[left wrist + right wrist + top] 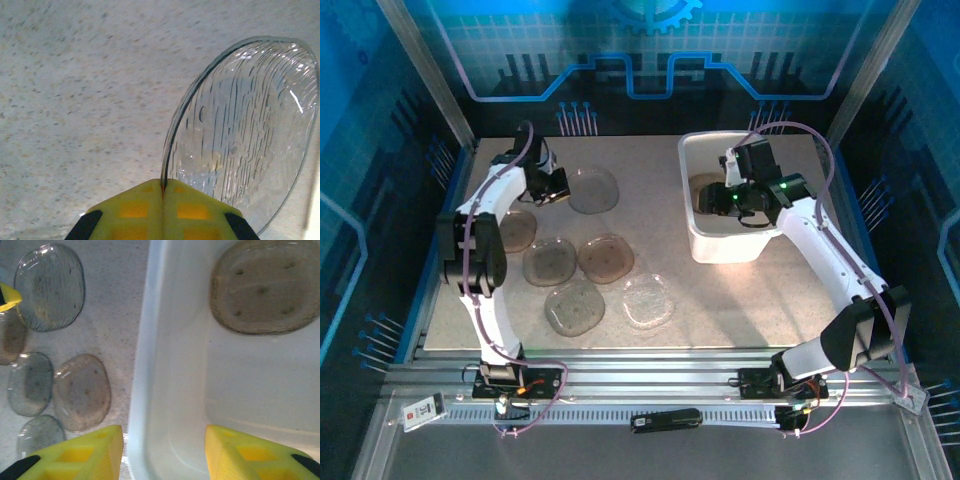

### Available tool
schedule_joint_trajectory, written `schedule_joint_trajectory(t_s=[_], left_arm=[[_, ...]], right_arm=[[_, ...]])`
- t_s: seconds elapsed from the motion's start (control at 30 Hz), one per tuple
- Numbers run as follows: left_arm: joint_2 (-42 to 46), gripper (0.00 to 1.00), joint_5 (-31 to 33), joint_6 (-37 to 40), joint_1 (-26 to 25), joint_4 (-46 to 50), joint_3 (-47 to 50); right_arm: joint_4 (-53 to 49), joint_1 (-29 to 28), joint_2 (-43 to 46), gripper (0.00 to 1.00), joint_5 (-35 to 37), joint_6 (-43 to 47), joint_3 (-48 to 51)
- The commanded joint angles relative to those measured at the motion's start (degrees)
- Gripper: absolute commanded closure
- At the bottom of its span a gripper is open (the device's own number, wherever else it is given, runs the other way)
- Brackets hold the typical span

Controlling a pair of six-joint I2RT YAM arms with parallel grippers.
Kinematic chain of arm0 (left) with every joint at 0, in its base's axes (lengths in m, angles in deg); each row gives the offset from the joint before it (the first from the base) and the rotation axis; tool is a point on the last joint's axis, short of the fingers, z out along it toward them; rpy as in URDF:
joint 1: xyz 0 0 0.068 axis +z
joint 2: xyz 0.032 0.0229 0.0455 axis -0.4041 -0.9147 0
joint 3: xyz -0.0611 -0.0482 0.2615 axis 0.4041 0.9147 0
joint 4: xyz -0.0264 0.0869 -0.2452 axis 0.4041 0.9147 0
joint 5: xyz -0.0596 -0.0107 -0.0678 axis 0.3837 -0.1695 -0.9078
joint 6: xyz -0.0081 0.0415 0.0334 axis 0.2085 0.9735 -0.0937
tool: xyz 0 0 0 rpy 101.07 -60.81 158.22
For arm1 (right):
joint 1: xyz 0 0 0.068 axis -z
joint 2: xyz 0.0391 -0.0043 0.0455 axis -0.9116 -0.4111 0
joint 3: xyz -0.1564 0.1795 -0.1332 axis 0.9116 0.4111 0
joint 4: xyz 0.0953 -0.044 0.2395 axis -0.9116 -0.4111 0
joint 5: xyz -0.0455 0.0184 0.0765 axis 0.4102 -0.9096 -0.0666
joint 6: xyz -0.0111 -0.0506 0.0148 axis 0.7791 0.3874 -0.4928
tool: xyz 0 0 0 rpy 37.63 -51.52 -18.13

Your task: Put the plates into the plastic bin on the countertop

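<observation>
My left gripper (163, 186) is shut on the rim of a clear ribbed plate (245, 130), which stands tilted over the countertop (75, 100). From above, that gripper (557, 190) and its plate (593, 190) are at the back left. Several more plates lie flat in front of it, among them a brown one (606, 258) and a clear one (647, 300). The white plastic bin (732, 245) sits at the back right with a brown plate (265, 290) lying inside. My right gripper (162, 452) hangs open over the bin's left wall (150, 365), one finger outside and one inside.
Blue edges and metal rails frame the countertop (650, 230). A strip of bare surface runs between the plate cluster and the bin. The right wrist view also takes in the loose plates (81, 392) left of the bin and a yellow fingertip (7, 297) of the left gripper.
</observation>
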Motion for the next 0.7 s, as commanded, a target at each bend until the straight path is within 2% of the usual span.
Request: schedule_joint_trajectory(t_s=[0.0, 0.3, 0.67], left_arm=[[5.6, 1.0, -4.1, -2.4, -1.6, -3.1, 0.4], [11.3, 1.0, -3.4, -2.5, -7.2, -1.5, -5.1], [14.6, 1.0, 0.5, -2.1, -14.4, -0.9, -7.2]], right_arm=[[2.4, 0.8, -1.2, 0.52, -5.6, -2.2, -4.0], [2.3, 0.8, -6.0, 0.51, -11.4, -3.0, -12.8], [4.8, 0.8, -8.9, 0.5, -14.9, -4.2, -15.4]])
